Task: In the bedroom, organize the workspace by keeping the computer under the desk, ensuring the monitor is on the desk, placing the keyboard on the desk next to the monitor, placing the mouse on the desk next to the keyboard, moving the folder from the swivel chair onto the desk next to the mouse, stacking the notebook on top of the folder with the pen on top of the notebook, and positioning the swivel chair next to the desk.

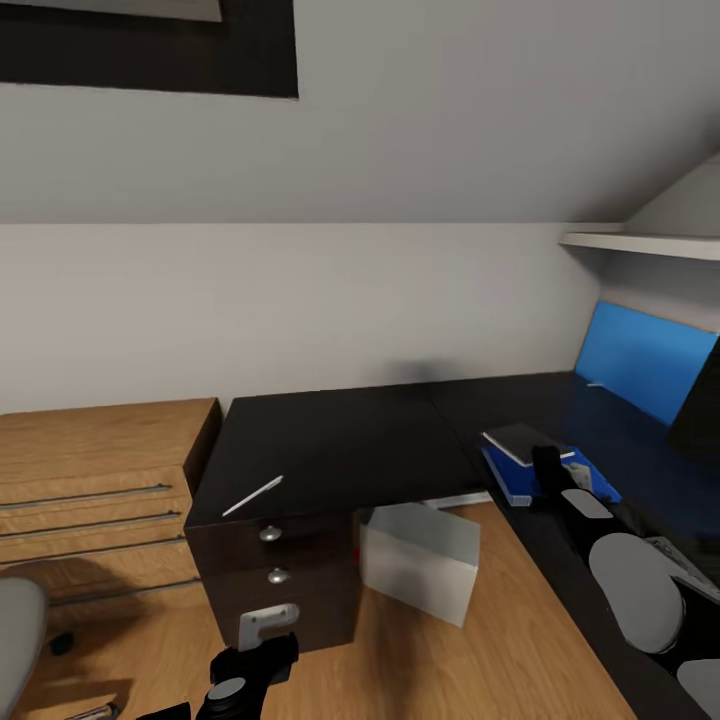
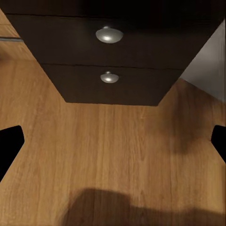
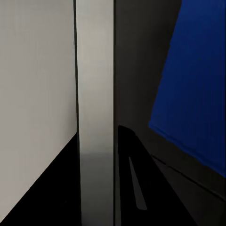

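Note:
The black desk (image 1: pixel 340 440) runs in an L from its drawer unit (image 1: pixel 300 580) to the right. The white pen (image 1: pixel 252 496) lies on the desk top above the drawers. The blue folder (image 1: pixel 508 478) lies on the right wing with the notebook (image 1: pixel 520 441) above it. My right gripper (image 1: pixel 549 468) holds the notebook over the folder, its fingers on either side. The white computer (image 1: pixel 420 560) stands on the floor under the desk. My left gripper (image 2: pixel 113 146) is open and empty, low over the floor before the drawer knobs (image 2: pixel 109 34). A grey swivel chair (image 1: pixel 18 625) shows at the lower left.
A light wooden drawer chest (image 1: pixel 100 480) stands left of the desk. The blue back panel (image 1: pixel 640 365) lines the right wing, under a white shelf (image 1: pixel 640 242). A dark slanted panel (image 1: pixel 700 400), perhaps the monitor, sits at the right edge. Wood floor (image 1: pixel 480 650) lies between me and the desk.

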Controlling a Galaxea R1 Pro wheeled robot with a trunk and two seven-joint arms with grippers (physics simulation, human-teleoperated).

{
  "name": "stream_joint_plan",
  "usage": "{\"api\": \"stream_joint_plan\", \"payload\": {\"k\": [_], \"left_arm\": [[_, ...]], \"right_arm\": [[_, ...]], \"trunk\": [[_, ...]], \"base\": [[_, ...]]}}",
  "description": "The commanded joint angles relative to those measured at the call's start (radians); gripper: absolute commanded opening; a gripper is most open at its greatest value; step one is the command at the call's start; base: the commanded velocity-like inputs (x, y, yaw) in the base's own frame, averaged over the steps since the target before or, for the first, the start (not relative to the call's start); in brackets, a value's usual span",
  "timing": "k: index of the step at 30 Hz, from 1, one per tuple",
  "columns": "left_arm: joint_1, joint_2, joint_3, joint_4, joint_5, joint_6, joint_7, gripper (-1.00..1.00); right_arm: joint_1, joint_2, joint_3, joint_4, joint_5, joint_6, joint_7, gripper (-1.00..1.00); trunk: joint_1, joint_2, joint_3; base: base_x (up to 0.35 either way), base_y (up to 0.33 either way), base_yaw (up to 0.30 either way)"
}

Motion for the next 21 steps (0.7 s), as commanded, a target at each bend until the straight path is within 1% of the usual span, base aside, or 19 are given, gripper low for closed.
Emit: {"api": "stream_joint_plan", "payload": {"k": [1, 11, 15, 21], "left_arm": [[-0.002, 0.001, -0.003, -0.001, 0.006, -0.008, 0.002, 1.00], [-0.002, 0.001, -0.003, -0.001, 0.005, -0.008, 0.003, 1.00], [-0.002, 0.001, -0.003, -0.001, 0.004, -0.008, 0.003, 1.00], [-0.002, 0.001, -0.003, -0.001, 0.003, -0.008, 0.002, 1.00]], "right_arm": [[-0.001, 0.000, -0.002, 0.002, -0.011, 0.002, 0.009, -1.00], [-0.001, -0.001, -0.002, 0.002, -0.011, 0.003, 0.009, -1.00], [-0.001, 0.001, -0.002, 0.003, -0.012, 0.003, 0.009, -1.00], [-0.001, 0.005, -0.002, 0.004, -0.014, 0.004, 0.012, -1.00]], "trunk": [[0.000, -0.001, -0.001], [0.000, -0.001, -0.001], [0.000, -0.001, -0.001], [0.000, -0.001, -0.001]], "base": [[0.000, 0.000, -0.253], [0.000, 0.000, -0.253], [0.000, 0.000, -0.110], [0.000, 0.000, -0.025]]}}
